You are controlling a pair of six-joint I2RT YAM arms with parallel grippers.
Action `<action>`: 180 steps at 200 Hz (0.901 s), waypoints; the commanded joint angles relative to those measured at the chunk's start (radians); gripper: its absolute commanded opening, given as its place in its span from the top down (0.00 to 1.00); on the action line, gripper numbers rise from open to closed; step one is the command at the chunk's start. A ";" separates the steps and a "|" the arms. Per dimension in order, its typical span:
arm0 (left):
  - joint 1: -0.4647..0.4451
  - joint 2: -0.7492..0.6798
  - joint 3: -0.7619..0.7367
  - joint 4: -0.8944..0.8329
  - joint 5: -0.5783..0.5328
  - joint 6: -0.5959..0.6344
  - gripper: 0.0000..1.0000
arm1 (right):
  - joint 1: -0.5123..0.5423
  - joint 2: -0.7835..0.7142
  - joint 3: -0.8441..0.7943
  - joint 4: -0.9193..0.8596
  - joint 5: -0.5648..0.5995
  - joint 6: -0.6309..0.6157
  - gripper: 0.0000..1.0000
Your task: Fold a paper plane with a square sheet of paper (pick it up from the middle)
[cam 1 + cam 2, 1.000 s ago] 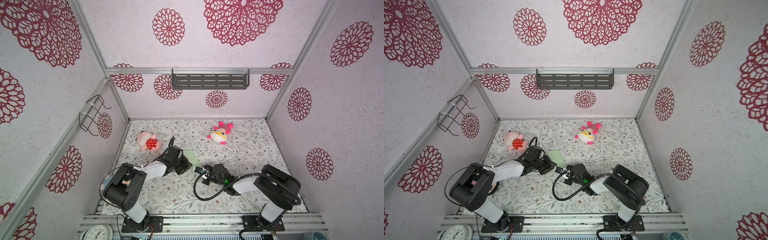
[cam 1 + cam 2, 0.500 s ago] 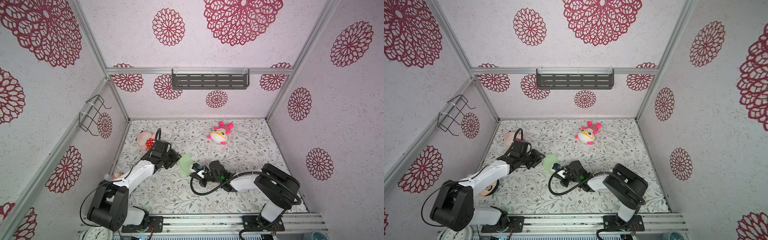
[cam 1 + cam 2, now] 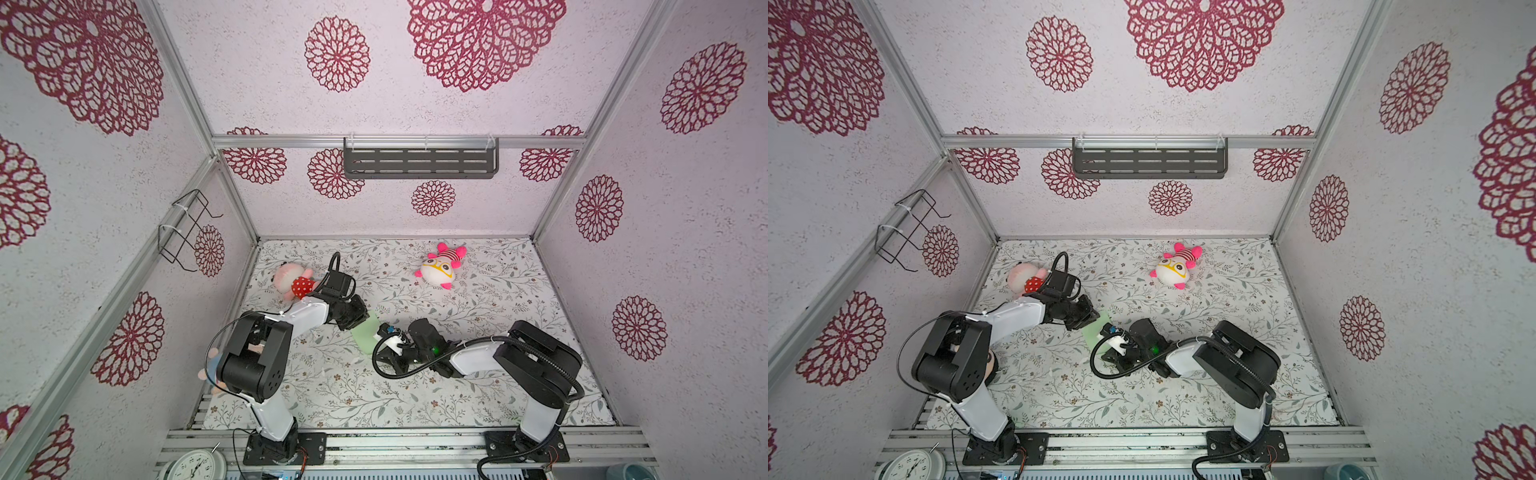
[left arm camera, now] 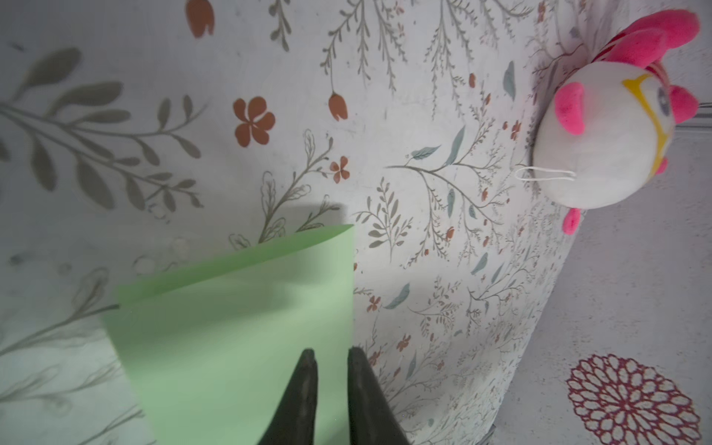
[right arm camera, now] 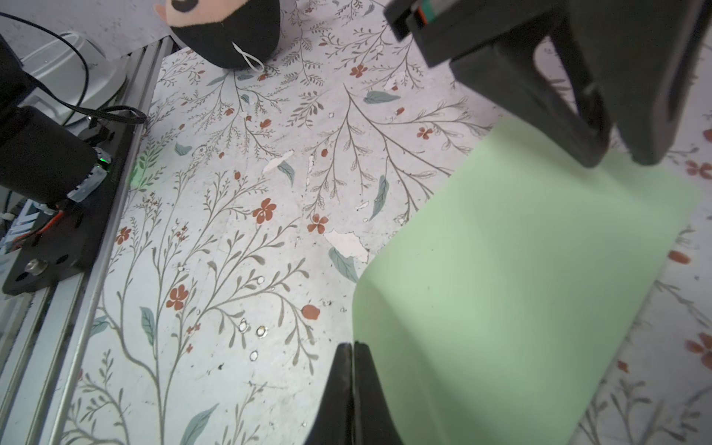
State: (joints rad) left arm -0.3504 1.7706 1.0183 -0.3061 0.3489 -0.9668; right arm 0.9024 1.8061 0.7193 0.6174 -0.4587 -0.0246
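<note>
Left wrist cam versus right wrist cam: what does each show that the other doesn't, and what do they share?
Only the left wrist view: the white-and-pink plush toy, and the two stacked layers at the end of the green paper.

Only the right wrist view: the right gripper, shut, at the paper's edge; a dark-haired doll; the aluminium rail; and an arm's base plate.

Both: the green paper, the floral mat, and the left gripper, its fingertips narrowly apart over the paper.
</note>
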 commanded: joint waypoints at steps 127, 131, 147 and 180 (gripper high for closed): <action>-0.024 0.169 0.132 -0.216 -0.056 0.172 0.95 | -0.040 0.053 0.140 -0.158 -0.005 0.199 1.00; -0.024 0.172 0.133 -0.220 -0.056 0.177 0.95 | -0.045 0.055 0.146 -0.166 -0.005 0.210 1.00; -0.025 0.177 0.136 -0.225 -0.053 0.193 0.97 | -0.064 0.061 0.155 -0.173 -0.007 0.247 1.00; -0.025 0.184 0.147 -0.237 -0.045 0.224 0.99 | -0.095 0.071 0.167 -0.173 -0.026 0.284 1.00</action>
State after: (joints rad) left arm -0.3660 1.9194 1.1587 -0.4957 0.3050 -0.7883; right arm 0.8303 1.8648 0.8585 0.4515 -0.4583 0.1993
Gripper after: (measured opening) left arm 0.044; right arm 0.056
